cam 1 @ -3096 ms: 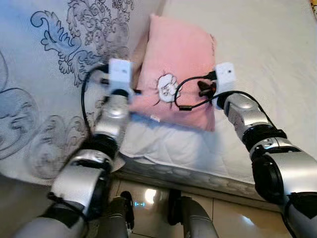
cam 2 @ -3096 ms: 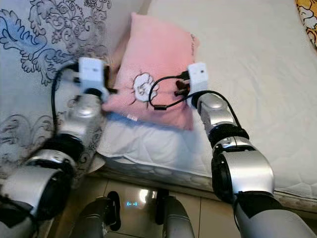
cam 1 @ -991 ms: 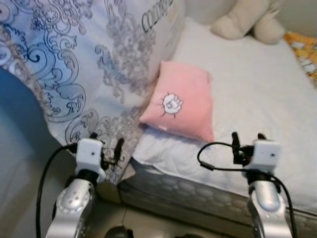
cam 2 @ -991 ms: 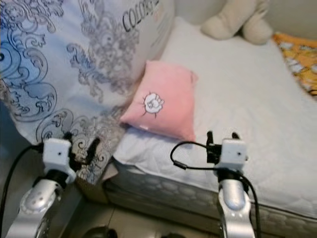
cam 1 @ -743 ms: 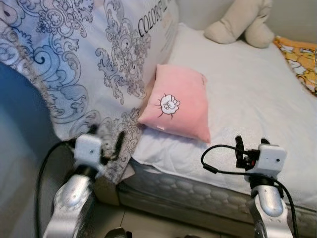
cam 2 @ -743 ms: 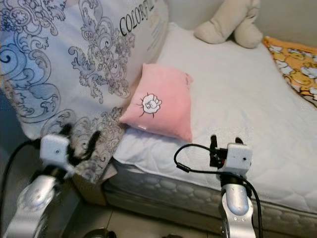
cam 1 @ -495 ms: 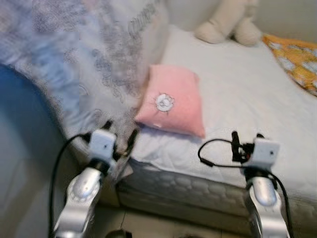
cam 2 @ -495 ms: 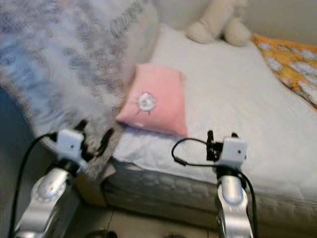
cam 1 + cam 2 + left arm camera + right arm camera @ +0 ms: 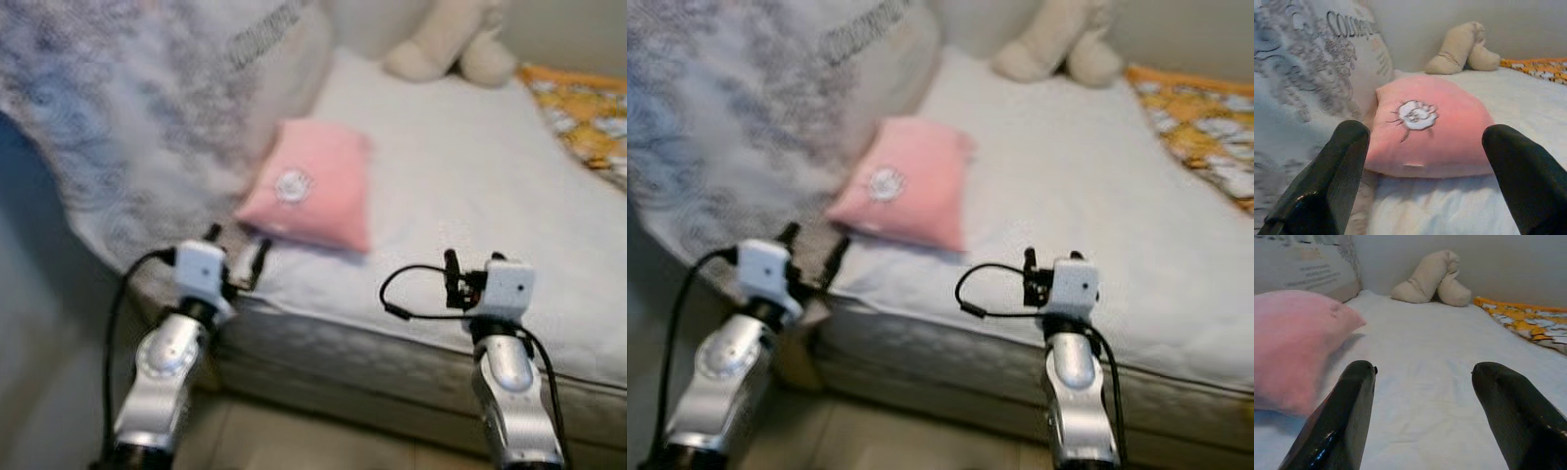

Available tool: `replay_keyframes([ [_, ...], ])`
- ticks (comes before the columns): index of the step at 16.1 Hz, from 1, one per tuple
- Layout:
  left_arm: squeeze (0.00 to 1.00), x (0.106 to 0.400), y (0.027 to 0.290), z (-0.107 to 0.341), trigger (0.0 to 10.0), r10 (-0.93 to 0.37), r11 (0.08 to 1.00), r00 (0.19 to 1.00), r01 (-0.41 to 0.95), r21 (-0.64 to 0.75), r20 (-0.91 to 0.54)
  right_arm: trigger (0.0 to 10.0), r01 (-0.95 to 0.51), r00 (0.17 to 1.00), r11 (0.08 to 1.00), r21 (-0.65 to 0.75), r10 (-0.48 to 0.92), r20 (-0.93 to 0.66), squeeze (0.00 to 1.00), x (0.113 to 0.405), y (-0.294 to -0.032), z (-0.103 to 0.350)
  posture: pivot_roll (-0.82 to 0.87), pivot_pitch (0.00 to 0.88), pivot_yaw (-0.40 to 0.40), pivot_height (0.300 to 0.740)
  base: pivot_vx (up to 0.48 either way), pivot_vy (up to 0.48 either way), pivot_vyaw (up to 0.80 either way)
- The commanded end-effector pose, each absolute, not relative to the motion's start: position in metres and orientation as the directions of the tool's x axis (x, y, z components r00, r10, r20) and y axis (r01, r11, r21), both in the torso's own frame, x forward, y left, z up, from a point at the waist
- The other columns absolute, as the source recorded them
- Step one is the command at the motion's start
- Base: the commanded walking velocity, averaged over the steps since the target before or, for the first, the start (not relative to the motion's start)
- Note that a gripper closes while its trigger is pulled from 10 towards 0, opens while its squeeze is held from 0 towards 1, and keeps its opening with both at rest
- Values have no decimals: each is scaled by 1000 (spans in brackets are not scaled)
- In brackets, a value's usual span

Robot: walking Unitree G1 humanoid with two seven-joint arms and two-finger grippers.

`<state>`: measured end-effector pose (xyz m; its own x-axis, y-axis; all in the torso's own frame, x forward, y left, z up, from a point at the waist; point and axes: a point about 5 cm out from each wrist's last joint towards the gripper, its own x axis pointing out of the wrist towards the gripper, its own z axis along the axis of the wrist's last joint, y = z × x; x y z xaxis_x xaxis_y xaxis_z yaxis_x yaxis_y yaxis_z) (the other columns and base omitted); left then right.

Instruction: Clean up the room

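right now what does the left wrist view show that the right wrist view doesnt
Left wrist view alone: the sheep-like emblem on the face of the pink pillow, and the scroll pattern on the big grey-blue printed quilt beside it, seen beyond the open left gripper's fingers.

Right wrist view alone: a wide bare stretch of the white mattress ahead of the open right gripper, with the pillow at the side.

Both: the pink pillow, the beige plush toy by the wall, the orange patterned blanket and the white mattress.
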<state>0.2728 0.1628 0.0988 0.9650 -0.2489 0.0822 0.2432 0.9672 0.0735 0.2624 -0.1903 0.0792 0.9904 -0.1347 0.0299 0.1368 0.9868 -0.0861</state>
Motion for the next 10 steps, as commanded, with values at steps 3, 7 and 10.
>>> replay_keyframes([
  [3, 0, 280, 164, 95, 10000, -235, 972, 970, 234, 24, 61, 10000, 142, 990, 983, -116, -140, 17, 0, 259, -197, 76, -35, 0, -11, 740, 0, -467, -427],
  [7, 0, 280, 160, 90, 10000, -239, 971, 969, 239, 14, 55, 10000, 75, 997, 990, -121, -77, -12, 0, 264, -190, 73, -42, 0, -36, 740, 0, -465, 0],
  [10, 0, 283, 156, 90, 10000, -246, 969, 968, 246, 9, 57, 10000, 44, 999, 992, -120, -45, -4, 0, 270, -185, 76, -38, 0, -36, 740, 0, -464, 0],
])
